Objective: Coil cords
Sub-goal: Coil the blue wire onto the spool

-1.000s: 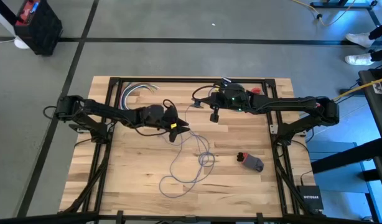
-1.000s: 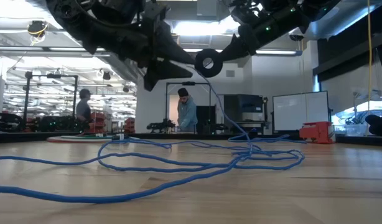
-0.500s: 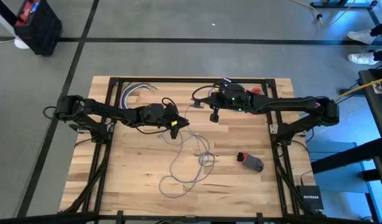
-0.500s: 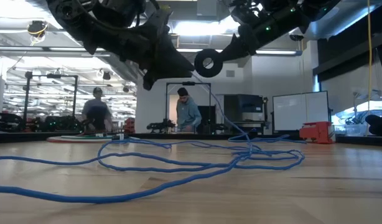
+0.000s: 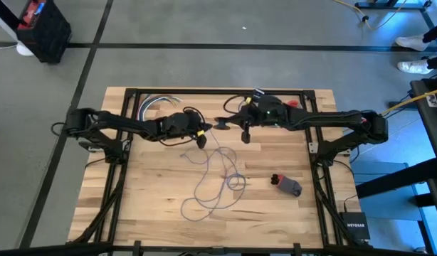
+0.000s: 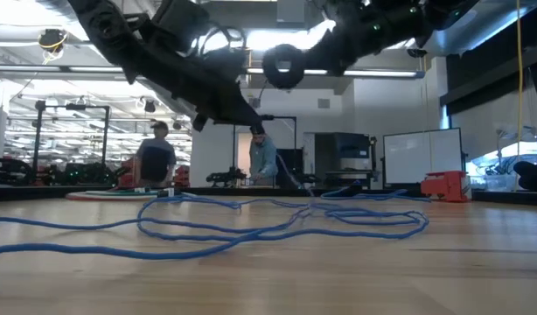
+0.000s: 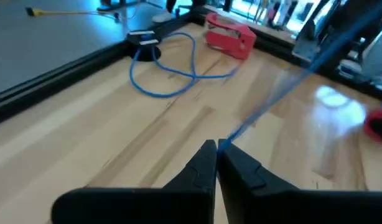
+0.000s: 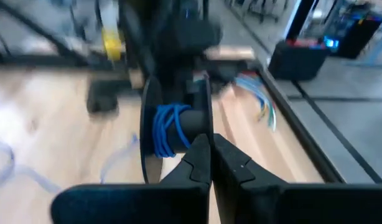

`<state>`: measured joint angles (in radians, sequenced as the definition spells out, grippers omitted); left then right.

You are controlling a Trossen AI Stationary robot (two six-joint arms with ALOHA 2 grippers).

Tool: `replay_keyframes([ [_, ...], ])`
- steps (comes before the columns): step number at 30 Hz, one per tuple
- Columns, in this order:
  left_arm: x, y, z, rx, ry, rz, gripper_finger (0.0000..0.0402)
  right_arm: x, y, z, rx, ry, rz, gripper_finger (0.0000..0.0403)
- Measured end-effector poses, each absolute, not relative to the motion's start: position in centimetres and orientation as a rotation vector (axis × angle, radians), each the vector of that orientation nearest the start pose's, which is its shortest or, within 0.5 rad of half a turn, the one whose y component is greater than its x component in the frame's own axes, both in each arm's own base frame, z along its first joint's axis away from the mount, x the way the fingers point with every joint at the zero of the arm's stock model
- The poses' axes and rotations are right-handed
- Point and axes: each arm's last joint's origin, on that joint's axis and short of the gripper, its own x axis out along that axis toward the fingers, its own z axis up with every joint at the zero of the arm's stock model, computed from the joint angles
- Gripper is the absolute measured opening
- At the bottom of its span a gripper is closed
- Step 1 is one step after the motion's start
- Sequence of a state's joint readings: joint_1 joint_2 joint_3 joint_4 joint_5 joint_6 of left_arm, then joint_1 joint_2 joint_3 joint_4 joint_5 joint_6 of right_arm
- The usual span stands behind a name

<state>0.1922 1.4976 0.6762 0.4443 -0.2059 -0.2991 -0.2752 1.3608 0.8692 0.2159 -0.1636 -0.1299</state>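
Observation:
The thin blue cord [image 5: 220,179] lies in loose loops on the wooden table; its loops also show in the low view [image 6: 251,226]. One end is wound on a small black spool [image 8: 173,130], which is held up above the table's far middle. My right gripper [image 5: 233,126] is shut on that spool. Just left of it, my left gripper [image 5: 202,139] is shut on a free stretch of the cord [image 7: 265,106]. My left gripper pinches a single strand of the cord [image 7: 227,143] between its two fingertips, slanting down from the table's left. The strand runs on from the tips in a straight line, lifted off the table. My right gripper pinches the rim of one spool flange [image 8: 207,127] between its shut fingers, coming nearly level from the table's right. The spool [image 6: 282,66] is lifted clear, its axis about level, with several turns of cord on its core.
A red and grey object [image 5: 287,185] lies right of the loops. A bundle of pale cables [image 5: 156,104] sits at the far left, and a red block [image 7: 231,38] near the far edge. The dark table frame [image 5: 204,91] runs along the far edge. People stand in the room behind.
My left gripper has moved toward the table's far edge and the spool, rolled its wrist and shut on the cord. My right gripper has stayed in place but rolled, turning the spool. The strand between spool and table has been pulled aside, and the near loops have shifted slightly.

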Motion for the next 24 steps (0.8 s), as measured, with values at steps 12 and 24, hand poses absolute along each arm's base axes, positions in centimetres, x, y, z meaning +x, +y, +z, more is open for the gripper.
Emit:
replay_keyframes([
  [12,32.5,4.2,19.3,-0.330,0.084,0.338,0.0004,31.1,-8.6,27.3,-0.041,0.077,-0.205,0.0003],
  [24,33.7,3.3,21.3,-0.315,0.025,0.294,0.0010,31.8,-8.8,25.5,-0.111,0.187,-0.208,0.0003],
])
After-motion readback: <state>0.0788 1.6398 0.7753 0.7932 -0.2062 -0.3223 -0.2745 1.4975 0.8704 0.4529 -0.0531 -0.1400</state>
